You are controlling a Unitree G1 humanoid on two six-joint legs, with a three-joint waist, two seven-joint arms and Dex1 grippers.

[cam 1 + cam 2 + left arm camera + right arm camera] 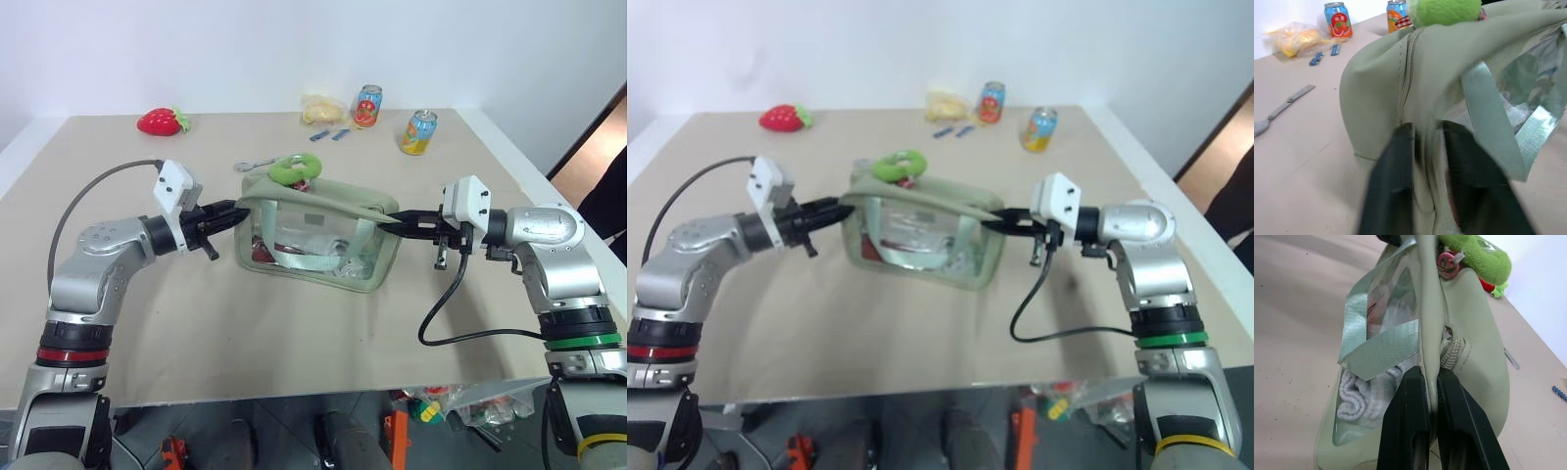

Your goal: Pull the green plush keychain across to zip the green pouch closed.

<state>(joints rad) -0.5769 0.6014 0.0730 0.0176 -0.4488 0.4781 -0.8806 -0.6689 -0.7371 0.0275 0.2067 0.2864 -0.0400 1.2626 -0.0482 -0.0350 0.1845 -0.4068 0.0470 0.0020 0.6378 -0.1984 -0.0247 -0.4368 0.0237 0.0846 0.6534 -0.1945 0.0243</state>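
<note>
The green pouch (323,240) stands in the middle of the table, with clear side windows and a pale strap across its front. The green plush keychain (294,168) rests on its top near the back left end, beside the zipper line (1405,58). My left gripper (235,209) reaches in level from the left and is shut on the fabric of the pouch's left end (1425,128). From the right, my right gripper (384,220) is shut on the thin top edge of the pouch's right end (1431,374). The keychain (1479,257) lies at the far end from it.
At the table's back stand a red strawberry plush (162,121), a yellow bag (321,110), two drink cans (367,106) (418,132) and small blue pieces (330,135). A grey metal tool (257,164) lies just behind the pouch. A black cable (441,313) hangs from my right wrist.
</note>
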